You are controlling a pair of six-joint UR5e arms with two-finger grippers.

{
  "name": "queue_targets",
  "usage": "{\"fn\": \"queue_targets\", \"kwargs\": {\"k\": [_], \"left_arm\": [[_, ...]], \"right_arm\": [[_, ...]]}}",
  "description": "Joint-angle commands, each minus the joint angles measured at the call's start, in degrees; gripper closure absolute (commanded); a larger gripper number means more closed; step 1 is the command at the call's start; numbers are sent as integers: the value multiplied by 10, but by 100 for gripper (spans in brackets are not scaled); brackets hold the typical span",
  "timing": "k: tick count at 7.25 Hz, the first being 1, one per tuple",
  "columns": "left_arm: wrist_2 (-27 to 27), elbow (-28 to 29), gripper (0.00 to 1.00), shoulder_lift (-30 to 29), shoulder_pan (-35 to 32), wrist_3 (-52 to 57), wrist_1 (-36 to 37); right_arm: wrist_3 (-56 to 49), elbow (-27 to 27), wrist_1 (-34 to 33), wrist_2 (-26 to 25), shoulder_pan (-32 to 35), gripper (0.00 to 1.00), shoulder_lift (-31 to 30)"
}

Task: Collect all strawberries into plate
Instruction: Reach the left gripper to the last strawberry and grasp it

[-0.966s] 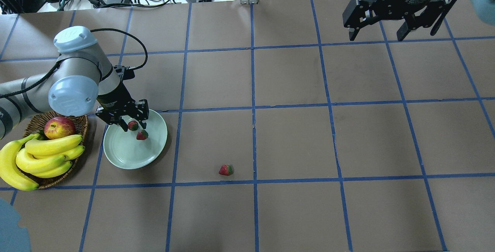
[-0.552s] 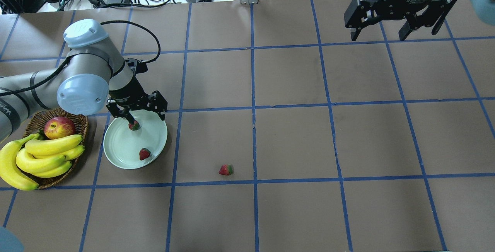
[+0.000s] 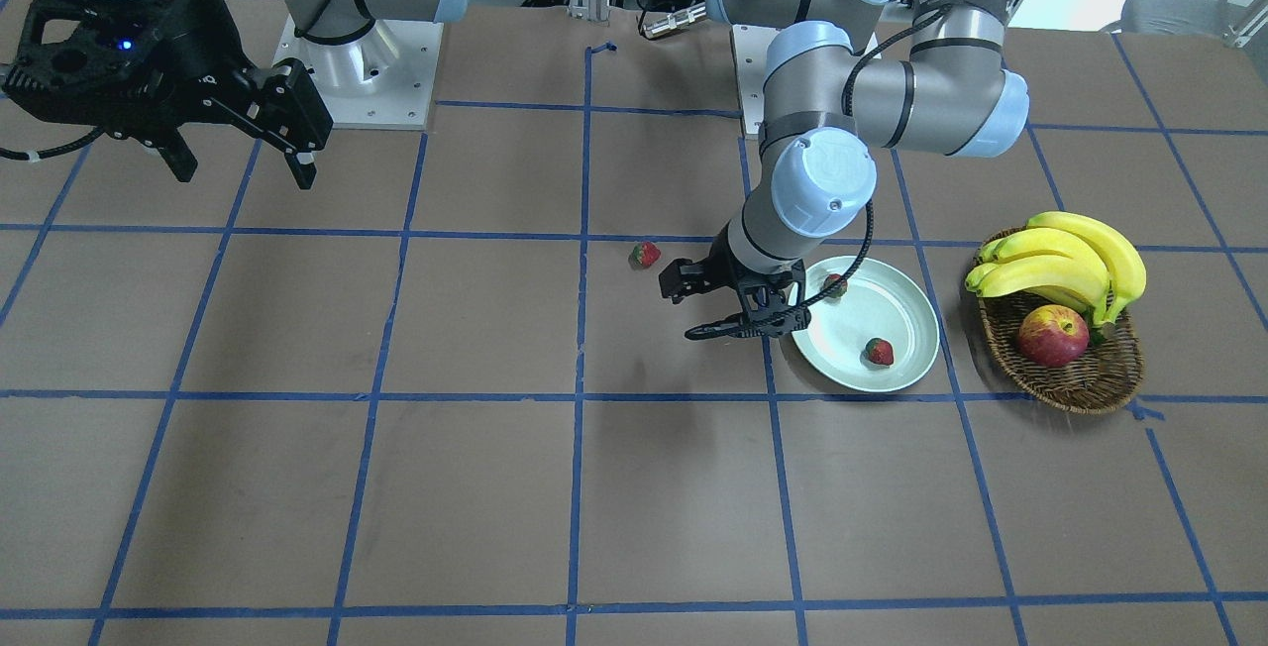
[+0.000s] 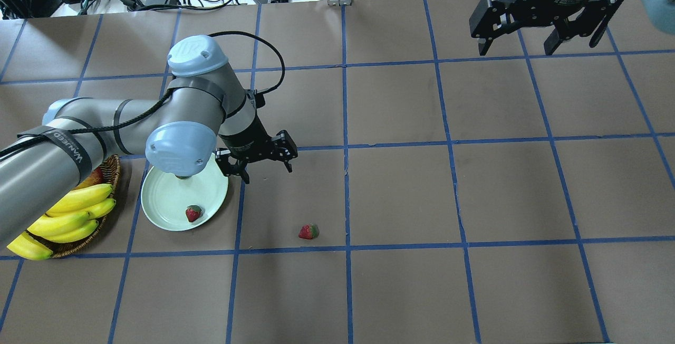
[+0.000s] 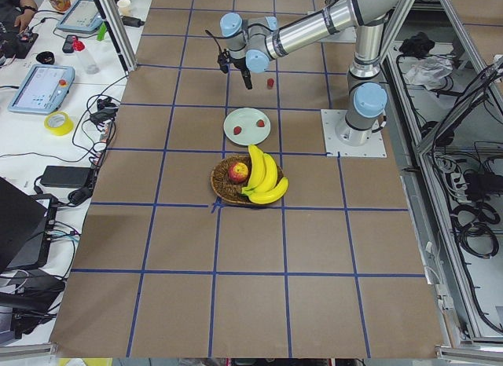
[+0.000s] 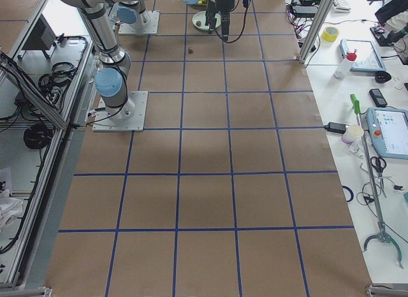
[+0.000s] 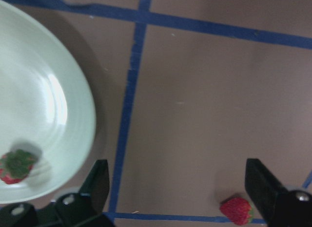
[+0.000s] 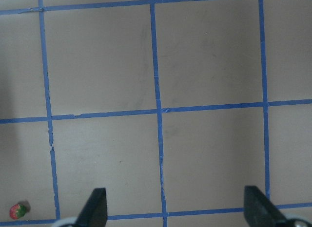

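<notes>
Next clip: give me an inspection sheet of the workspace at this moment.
Surface: brown table, blue tape grid.
Job's things: plate holds two strawberries; third strawberry lies on the table, apart.
Clutter: basket with bananas and apple.
Tools: left tool open, empty, by the plate's rim; right tool open, empty, far off.
Cables: cable loops over the left wrist.
Surroundings: tablets, tape roll.
</notes>
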Motion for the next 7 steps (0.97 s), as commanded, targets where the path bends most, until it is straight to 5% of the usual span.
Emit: {"fn": "queue_targets", "kwargs": {"k": [1, 5, 7], "left_arm": [[-8, -15, 0, -16, -59, -54, 21], [-33, -90, 1, -25, -64, -55, 83], [-36, -95, 37, -26, -66, -56, 83]], "right_arm": [[1, 0, 0, 0, 0, 0, 0], [2, 1, 1, 1, 0, 0, 0], [0, 0, 1, -1, 0, 0, -1]]}}
